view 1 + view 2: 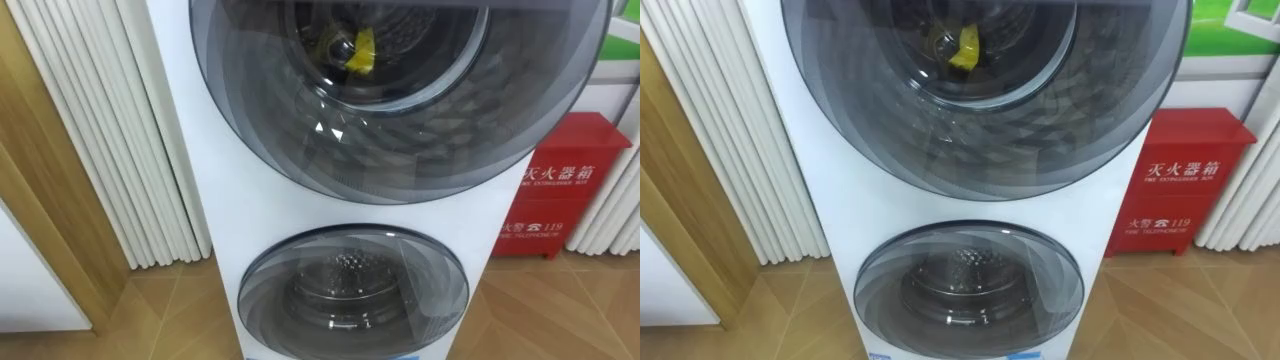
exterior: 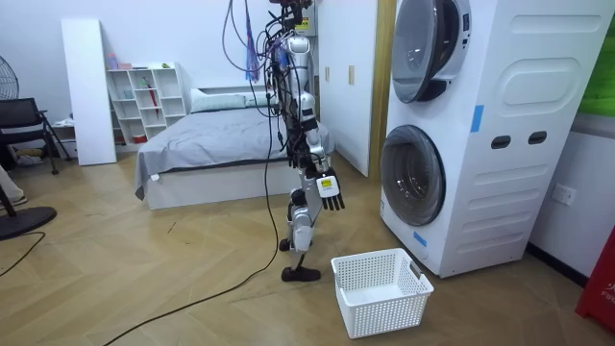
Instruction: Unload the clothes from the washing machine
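Observation:
A white tower of two stacked washing machines faces me. The upper round door is ajar, and through its dark glass a yellow cloth lies in the drum. The lower door is shut, with a bare metal drum behind the glass. In the room view I stand about a step away from the machines, facing them. My right hand hangs at my side with relaxed fingers, holding nothing.
A white laundry basket sits on the wooden floor between me and the machines. A red fire box stands to the right of the tower, white ribbed panels to its left. A bed is behind me.

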Motion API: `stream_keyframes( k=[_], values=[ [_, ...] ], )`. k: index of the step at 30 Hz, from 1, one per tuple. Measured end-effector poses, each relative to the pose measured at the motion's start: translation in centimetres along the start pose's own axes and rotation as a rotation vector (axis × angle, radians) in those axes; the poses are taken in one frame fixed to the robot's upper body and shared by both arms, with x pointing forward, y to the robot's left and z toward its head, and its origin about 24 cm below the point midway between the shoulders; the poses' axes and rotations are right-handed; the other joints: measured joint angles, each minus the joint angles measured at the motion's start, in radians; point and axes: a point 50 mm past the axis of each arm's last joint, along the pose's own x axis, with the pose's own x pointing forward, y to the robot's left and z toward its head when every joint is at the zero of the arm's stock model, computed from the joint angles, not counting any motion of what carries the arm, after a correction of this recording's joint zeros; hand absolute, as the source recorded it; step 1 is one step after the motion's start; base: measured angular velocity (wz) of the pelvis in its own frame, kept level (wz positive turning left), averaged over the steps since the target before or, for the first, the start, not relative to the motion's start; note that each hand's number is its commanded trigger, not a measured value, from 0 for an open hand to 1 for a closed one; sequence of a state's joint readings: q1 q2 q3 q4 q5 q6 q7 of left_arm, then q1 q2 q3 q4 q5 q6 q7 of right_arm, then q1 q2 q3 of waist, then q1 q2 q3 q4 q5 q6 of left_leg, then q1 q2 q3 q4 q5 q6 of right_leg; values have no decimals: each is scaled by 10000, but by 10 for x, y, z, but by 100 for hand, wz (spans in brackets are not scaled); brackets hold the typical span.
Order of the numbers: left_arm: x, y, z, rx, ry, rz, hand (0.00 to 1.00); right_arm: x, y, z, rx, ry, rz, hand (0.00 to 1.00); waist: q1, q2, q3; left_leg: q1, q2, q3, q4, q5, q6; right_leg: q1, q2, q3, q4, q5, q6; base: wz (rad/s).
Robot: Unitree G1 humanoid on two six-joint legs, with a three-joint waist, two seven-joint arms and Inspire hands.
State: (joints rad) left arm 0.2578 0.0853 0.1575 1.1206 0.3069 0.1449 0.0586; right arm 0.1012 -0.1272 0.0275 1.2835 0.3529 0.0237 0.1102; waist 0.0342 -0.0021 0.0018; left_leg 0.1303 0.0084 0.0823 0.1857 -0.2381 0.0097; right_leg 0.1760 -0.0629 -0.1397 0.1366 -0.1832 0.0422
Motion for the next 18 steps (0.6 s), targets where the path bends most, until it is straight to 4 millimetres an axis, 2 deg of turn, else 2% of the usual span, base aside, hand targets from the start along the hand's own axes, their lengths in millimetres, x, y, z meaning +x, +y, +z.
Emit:
stream_keyframes(
  k=[18],
  values=[
    [0, -2, -2, -368, 64, -131, 0, -1, -1, -5, 332, 103, 1, 0, -18, -50, 4, 10, 0, 9, 79, 1, 1, 14, -1, -15, -2, 0, 1, 0]
  ],
)
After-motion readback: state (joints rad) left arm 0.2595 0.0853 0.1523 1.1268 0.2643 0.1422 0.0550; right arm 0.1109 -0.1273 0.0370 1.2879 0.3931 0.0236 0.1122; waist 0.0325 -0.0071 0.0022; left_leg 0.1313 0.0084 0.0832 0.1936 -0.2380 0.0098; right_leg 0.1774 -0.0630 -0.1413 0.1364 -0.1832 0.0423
